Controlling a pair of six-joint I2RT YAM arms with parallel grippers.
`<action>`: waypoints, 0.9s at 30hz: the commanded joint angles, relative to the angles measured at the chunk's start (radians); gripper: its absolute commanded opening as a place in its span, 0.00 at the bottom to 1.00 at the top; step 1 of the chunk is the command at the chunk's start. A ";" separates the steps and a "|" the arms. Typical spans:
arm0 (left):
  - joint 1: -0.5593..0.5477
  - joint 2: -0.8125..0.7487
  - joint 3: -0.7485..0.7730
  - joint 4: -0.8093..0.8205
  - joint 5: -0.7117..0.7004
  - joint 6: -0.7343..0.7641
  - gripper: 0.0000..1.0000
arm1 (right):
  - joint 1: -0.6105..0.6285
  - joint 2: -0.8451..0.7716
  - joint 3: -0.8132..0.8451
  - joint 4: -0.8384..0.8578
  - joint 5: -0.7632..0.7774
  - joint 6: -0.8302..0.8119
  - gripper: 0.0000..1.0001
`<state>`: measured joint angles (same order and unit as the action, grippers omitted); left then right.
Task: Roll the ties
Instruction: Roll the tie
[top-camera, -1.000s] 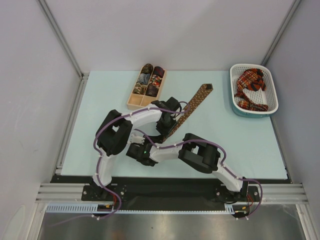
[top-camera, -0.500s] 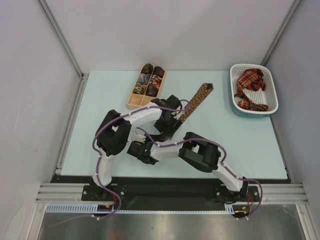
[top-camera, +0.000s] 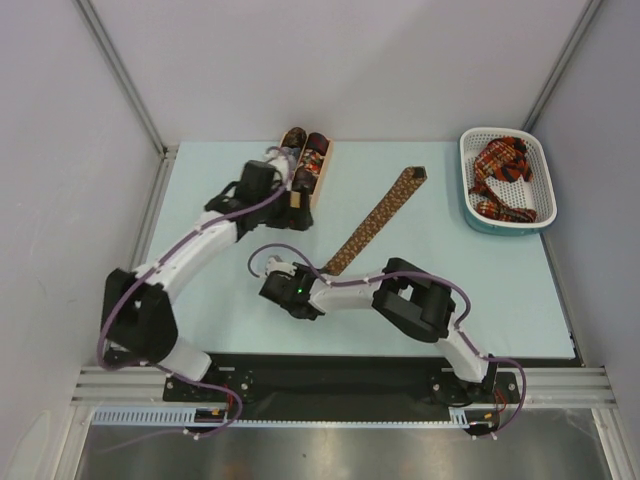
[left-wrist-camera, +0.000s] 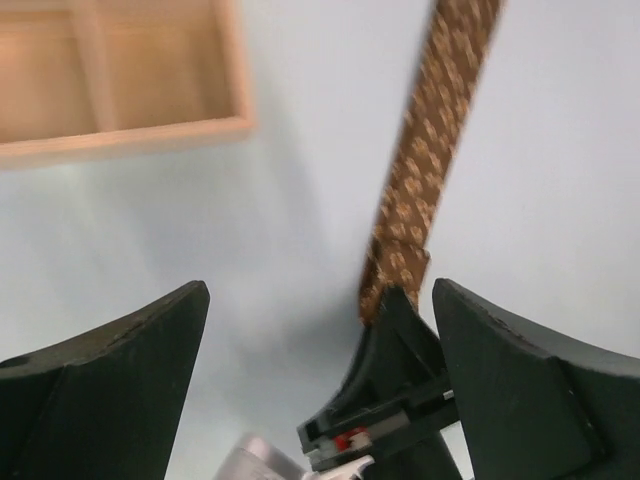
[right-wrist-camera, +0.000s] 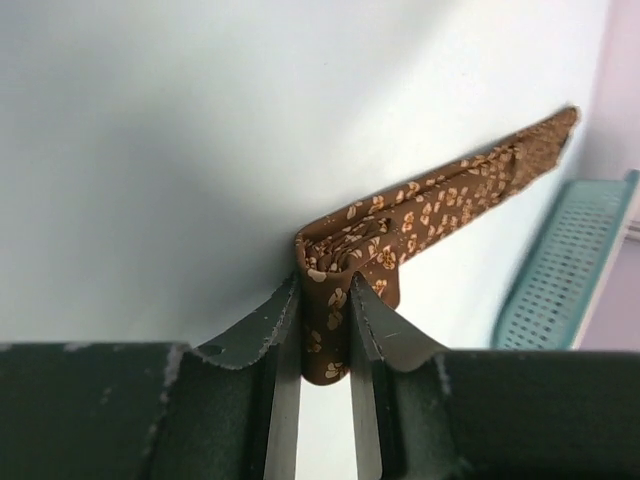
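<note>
A brown tie (top-camera: 378, 218) with a small gold pattern lies diagonally across the table, its far end near the back. Its near end is folded into a small bundle (right-wrist-camera: 340, 255), and my right gripper (right-wrist-camera: 325, 305) is shut on that bundle. From above, the right gripper (top-camera: 321, 271) sits low at mid-table. My left gripper (top-camera: 292, 202) hovers by the wooden box, open and empty. In the left wrist view its fingers (left-wrist-camera: 110, 380) stand wide apart, with the tie (left-wrist-camera: 420, 190) and the right gripper's fingers below between them. Red plaid ties (top-camera: 500, 170) lie heaped in the basket.
A light wooden divided box (top-camera: 322, 168) at the back centre holds several rolled ties (top-camera: 317, 144); its corner (left-wrist-camera: 130, 130) shows in the left wrist view. A white perforated basket (top-camera: 478, 218) stands at the back right, its wall (right-wrist-camera: 555, 275) visible beyond the tie.
My left gripper has opened, let go of the brown tie and swung back and left to the wooden box. The right gripper keeps its hold on the tie's near end.
</note>
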<state>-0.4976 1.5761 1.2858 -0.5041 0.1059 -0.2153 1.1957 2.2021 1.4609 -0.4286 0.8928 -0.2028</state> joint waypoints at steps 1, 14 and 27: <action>0.114 -0.150 -0.144 0.191 0.044 -0.162 1.00 | 0.001 -0.093 -0.033 0.004 -0.221 0.048 0.00; 0.370 -0.376 -0.476 0.426 0.075 -0.372 1.00 | -0.125 -0.298 -0.091 0.028 -0.666 0.177 0.00; 0.248 -0.421 -0.640 0.567 -0.053 -0.319 1.00 | -0.403 -0.335 -0.134 0.088 -1.331 0.330 0.00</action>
<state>-0.1658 1.1641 0.6632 -0.0257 0.1291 -0.5667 0.8356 1.8961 1.3323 -0.3801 -0.2062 0.0586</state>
